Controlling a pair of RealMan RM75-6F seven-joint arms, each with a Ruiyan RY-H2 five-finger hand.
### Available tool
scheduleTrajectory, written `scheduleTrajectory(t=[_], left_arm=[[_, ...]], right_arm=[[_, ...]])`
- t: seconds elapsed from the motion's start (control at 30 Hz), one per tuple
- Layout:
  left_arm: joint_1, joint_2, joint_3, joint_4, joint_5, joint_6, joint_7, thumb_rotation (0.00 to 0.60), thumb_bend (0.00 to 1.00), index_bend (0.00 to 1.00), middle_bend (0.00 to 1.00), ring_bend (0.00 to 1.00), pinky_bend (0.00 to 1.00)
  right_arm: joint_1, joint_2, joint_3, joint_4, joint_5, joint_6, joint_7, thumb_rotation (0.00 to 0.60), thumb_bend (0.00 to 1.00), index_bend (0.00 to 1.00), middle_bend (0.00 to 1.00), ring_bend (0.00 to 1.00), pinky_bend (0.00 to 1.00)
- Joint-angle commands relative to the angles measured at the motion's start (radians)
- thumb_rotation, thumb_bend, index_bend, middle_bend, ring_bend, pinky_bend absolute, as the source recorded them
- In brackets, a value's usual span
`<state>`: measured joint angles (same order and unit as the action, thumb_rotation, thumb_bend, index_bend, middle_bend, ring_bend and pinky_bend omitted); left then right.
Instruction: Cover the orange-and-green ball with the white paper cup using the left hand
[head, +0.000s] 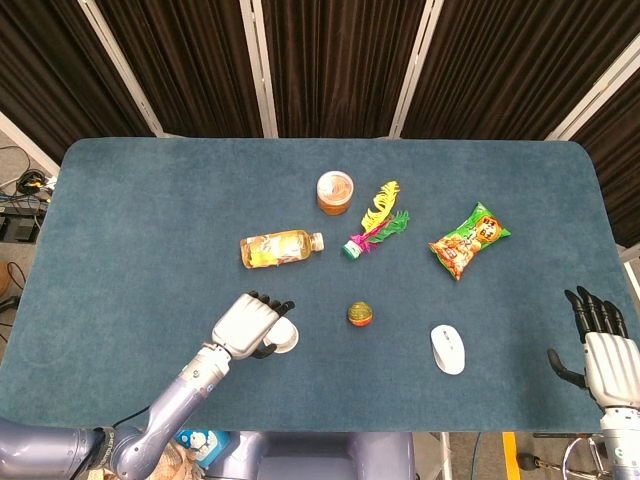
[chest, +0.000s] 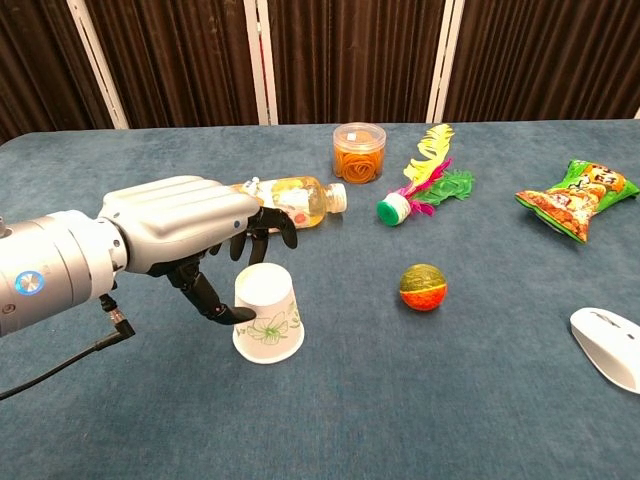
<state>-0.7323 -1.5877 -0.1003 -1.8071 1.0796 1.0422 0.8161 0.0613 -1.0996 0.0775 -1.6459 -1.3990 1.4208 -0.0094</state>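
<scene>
The inverted white paper cup (chest: 267, 325) is partly enclosed, thumb touching its side, by the half-open left hand (chest: 185, 231), no firm grip being shown, while the orange-and-green ball (chest: 423, 287) is found well apart on the desk (chest: 420, 420).

No legible text in either view. The bottle (chest: 290, 203) carries a yellow label with print too small for me to read. The snack bag (chest: 577, 196) shows large lettering on its green-and-orange front, blurred and angled; I cannot make out a word. The paper cup (chest: 266, 313) bears only a pale flower drawing, no writing. The round blue mark on my left arm (chest: 30, 283) has no readable characters.
</scene>
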Motion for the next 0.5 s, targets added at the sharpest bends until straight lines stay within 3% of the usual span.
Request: scheduleTrajectory(t=[0.03,0.3,0.5], left_arm=[[-0.004,-0.002,-0.001,-0.001,0.006,0.004,-0.006,0.600,0.25,0.23,0.42,0.38,0.42],[-0.033,-0.030,-0.053,0.005,0.058,0.025,-0.069,0.600,0.25,0.23,0.42,0.38,0.42],[-0.089,-0.081,-0.128,0.045,0.057,0.020,-0.087,0.600,0.25,0.23,0.42,0.38,0.42]], right_arm=[[0.000,0.000,0.000,0.000,0.000,0.000,0.000,0.600,0.35,0.00,0.00,0.00,0.03],[0.001,0.000,0.002,0.002,0.005,-0.004,0.005,0.600,0.35,0.00,0.00,0.00,0.03],[0.005,0.001,0.004,0.003,0.014,-0.015,0.011,0.600,0.35,0.00,0.00,0.00,0.03]])
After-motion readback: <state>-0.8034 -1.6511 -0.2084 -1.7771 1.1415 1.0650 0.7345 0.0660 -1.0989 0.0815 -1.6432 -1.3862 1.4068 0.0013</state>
